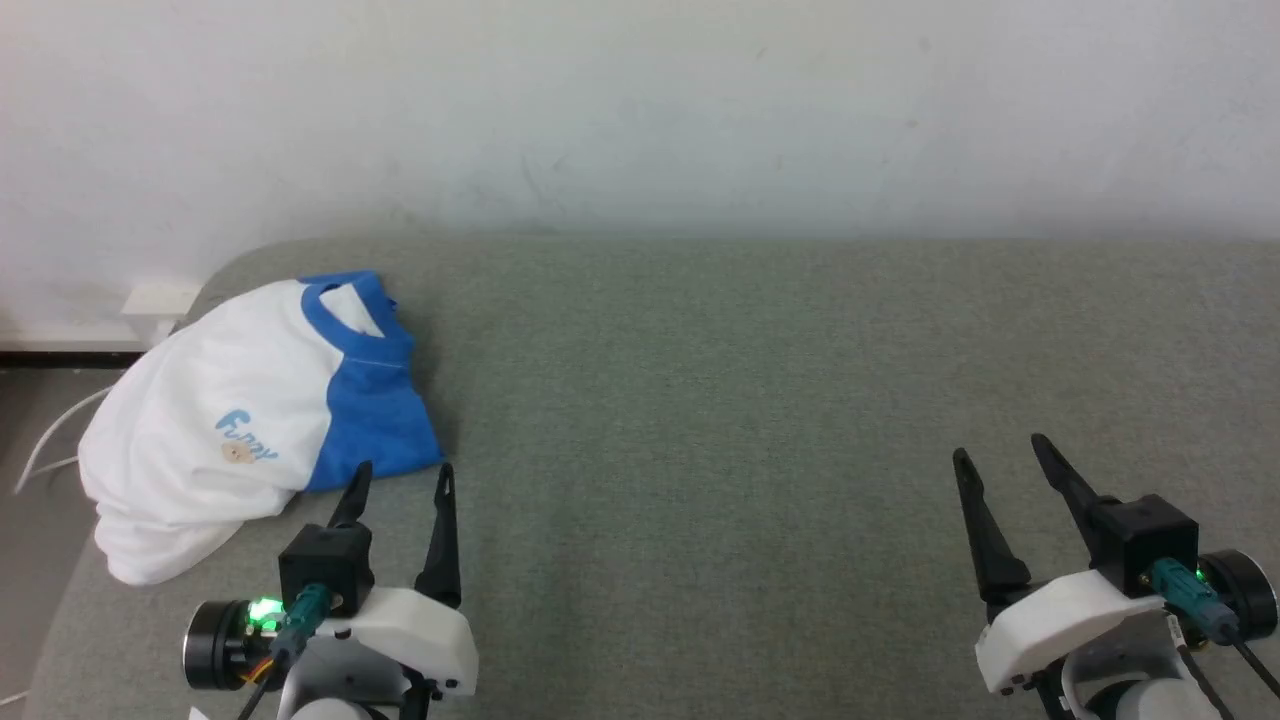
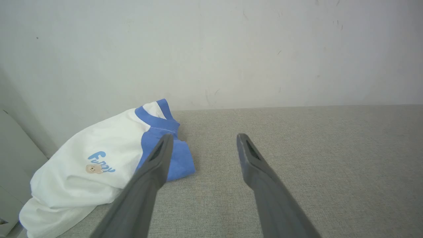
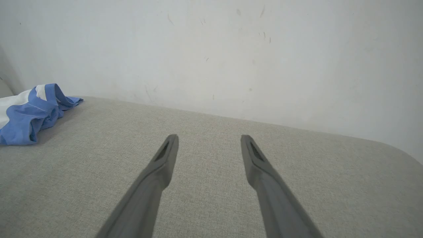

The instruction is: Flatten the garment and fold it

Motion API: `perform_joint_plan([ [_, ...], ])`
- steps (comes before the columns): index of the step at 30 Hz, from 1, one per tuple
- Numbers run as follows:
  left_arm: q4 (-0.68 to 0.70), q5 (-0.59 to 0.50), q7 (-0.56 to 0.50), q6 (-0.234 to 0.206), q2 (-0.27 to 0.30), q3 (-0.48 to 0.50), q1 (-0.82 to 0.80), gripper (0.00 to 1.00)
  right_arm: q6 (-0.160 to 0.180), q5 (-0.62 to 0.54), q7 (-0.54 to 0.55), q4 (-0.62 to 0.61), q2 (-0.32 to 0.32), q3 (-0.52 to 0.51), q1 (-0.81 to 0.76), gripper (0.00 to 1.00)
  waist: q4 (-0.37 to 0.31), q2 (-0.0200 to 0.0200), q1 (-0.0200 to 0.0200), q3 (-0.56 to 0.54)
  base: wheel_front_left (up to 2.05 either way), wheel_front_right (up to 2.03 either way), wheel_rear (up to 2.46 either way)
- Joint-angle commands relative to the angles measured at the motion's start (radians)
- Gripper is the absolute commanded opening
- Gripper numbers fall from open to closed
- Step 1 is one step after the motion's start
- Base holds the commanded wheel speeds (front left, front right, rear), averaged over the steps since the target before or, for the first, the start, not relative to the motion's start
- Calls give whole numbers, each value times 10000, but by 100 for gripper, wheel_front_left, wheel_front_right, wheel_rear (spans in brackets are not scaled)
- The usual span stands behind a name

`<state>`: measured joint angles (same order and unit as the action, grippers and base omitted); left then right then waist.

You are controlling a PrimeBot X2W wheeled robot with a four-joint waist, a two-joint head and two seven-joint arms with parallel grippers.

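Starting far left: white cable (image 1: 45,440) trailing off beyond the edge of the grey fabric surface (image 1: 700,400), with a pale box (image 1: 158,298) low on the wall (image 1: 640,100) just behind.

Next along, the garment (image 1: 215,420), heaped at the left end of that surface, close to the wall, rumpled and unfolded. White body bulging toward the left edge, lower folds spilling to the rim. Blue collar up at the far end, blue sleeve bunched along the right flank. "Funny" print and small tan motif face up on the white chest. Same heap (image 2: 99,148) at the lower left of the left wrist view, collar toward the wall.

Moving right: left gripper (image 1: 405,467), just in front of the garment's blue corner, fingers spread wide, pinching nothing. Outer fingertip right at the blue hem, touching or merely hovering in front of it, too close to call from these angles. From the left wrist view (image 2: 205,136), that same finger crossing over the blue sleeve, the other over grey weave.

Then a wide stretch of grey fabric across the middle, running back to the wall.

Far right now: right gripper (image 1: 1001,447), well apart from the garment, fingers parted wide, gripping nothing, tips leaning a little to the left. In the right wrist view (image 3: 210,136), both fingers over the grey weave and aimed at the wall, with the garment's crumpled blue sleeve (image 3: 26,115) away at that view's left edge.
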<state>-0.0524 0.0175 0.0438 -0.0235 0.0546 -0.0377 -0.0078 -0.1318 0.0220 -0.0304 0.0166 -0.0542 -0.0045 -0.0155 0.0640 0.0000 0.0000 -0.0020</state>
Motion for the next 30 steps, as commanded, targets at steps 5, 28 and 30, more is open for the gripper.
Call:
perform_joint_plan([
  [5,-143,139,178,-174,74,-91,-222,100,3,130,-143,53,11,-16,128,100,395,0,0,22,0,0,0],
  [28,-440,392,659,-649,171,-262,-369,100,5,379,-380,152,18,13,321,100,1732,0,0,131,0,0,0],
  [30,-471,410,701,-687,180,-281,-385,100,5,401,-405,152,18,25,330,100,1840,0,0,130,0,0,0],
])
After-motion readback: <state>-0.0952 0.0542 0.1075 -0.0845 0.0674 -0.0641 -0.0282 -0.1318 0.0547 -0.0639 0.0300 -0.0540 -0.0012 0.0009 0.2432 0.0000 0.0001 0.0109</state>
